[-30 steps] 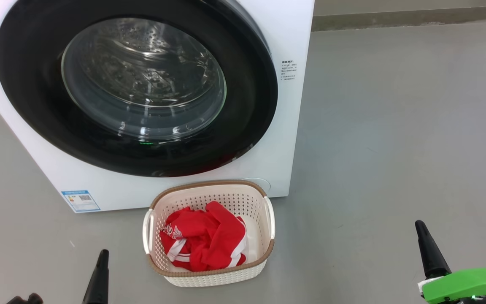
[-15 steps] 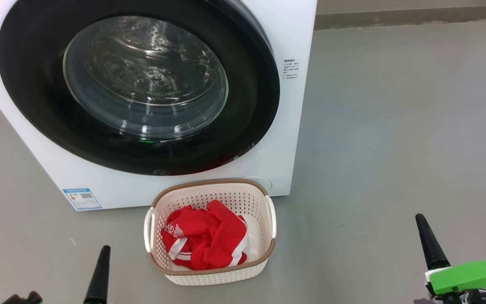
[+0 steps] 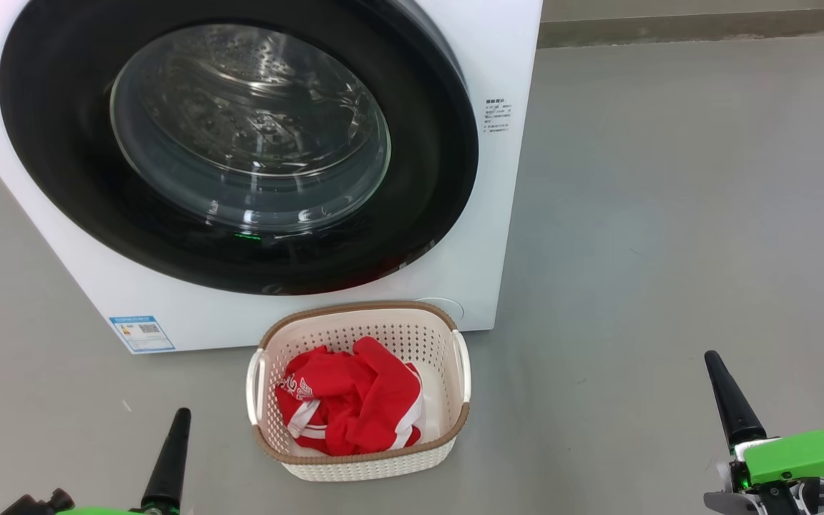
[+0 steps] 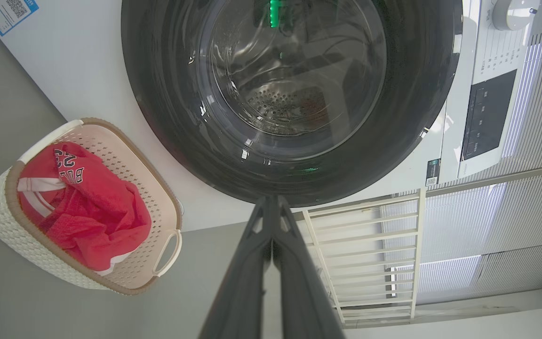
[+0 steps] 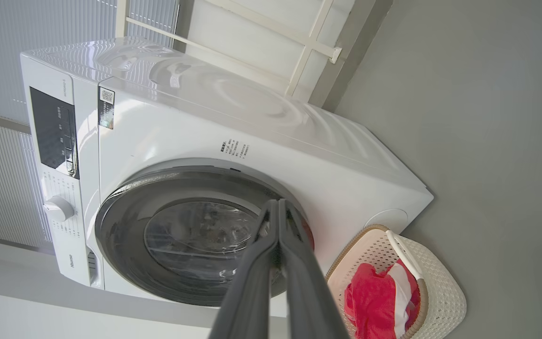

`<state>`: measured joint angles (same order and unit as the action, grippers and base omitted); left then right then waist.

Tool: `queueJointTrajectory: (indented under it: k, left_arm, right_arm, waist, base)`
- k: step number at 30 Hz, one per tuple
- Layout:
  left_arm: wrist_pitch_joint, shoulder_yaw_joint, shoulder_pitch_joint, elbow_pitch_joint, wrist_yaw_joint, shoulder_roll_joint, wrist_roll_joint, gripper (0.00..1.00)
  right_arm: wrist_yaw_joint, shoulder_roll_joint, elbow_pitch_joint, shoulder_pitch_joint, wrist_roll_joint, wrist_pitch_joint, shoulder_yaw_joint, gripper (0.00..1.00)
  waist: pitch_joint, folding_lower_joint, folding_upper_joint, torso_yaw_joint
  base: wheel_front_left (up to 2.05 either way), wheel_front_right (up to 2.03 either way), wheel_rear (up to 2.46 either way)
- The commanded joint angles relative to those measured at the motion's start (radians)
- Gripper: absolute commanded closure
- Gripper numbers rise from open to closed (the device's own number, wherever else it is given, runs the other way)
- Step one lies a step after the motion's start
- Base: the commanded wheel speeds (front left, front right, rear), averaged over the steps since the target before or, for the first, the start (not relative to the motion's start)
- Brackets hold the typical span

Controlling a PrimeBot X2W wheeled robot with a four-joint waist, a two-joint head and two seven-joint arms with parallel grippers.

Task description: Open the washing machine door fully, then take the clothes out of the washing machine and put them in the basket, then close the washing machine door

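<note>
Quick update from my end. The door (image 3: 244, 136) is flush against the washer (image 3: 501, 214), and through the glass I see bare drum. The clothes (image 3: 351, 400) are bunched up in the basket (image 3: 355, 468), which sits on the floor (image 3: 669, 214) just in front of the washer's lower right corner.

The left end effector (image 3: 182, 418) is at the lower left of the head view and the right end effector (image 3: 711, 361) at the lower right. Both are well clear of the basket. In each wrist view the two fingers are pressed together tip to tip with nothing between them, so both are fully closed and empty.

Compared to a second ago, not much has changed. The head camera has nudged a little, so the washer and basket sit slightly further right in frame. That's the camera, not the things. Both end effectors have crept a bit higher in the head view, more than that nudge accounts for. More of the mechanism below the green housing (image 3: 805, 458) behind the right one shows now, and a sliver of green has come in at the bottom left too. Clothes and basket look the same as before.
</note>
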<state>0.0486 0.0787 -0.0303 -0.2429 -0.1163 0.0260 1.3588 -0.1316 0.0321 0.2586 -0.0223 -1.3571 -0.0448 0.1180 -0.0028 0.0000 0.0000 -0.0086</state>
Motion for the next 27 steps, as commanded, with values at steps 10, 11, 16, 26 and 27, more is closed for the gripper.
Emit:
queueJointTrajectory:
  k: [10,11,16,26,27]
  left_arm:
    - [0.032,0.032,-0.059,0.009,-0.013,0.022,0.125,1.00]
    - [0.035,0.032,-0.061,0.008,-0.013,0.022,0.136,1.00]
    - [0.050,0.034,-0.069,0.003,-0.014,0.023,0.191,1.00]
    - [0.065,0.035,-0.078,-0.003,-0.014,0.024,0.250,1.00]
    - [0.065,0.035,-0.078,-0.003,-0.014,0.024,0.250,1.00]
  right_arm:
    - [0.001,0.019,-0.020,-0.066,-0.125,-0.032,-0.011,1.00]
    - [0.001,0.019,-0.019,-0.068,-0.136,-0.035,-0.011,1.00]
    - [0.001,0.020,-0.017,-0.076,-0.194,-0.050,-0.009,1.00]
    - [0.001,0.021,-0.014,-0.085,-0.254,-0.066,-0.007,1.00]
    - [0.001,0.021,-0.014,-0.085,-0.254,-0.066,-0.007,1.00]
  waist:
    - [0.003,0.0000,0.0000,0.004]
    - [0.003,0.0000,0.0000,0.004]
    - [0.004,0.0000,0.0000,0.006]
    - [0.006,0.0000,0.0000,0.009]
    - [0.006,0.0000,0.0000,0.009]
  base:
    - [0.00,0.00,0.00]
    - [0.00,0.00,0.00]
    - [0.00,0.00,0.00]
    - [0.00,0.00,0.00]
    - [0.00,0.00,0.00]
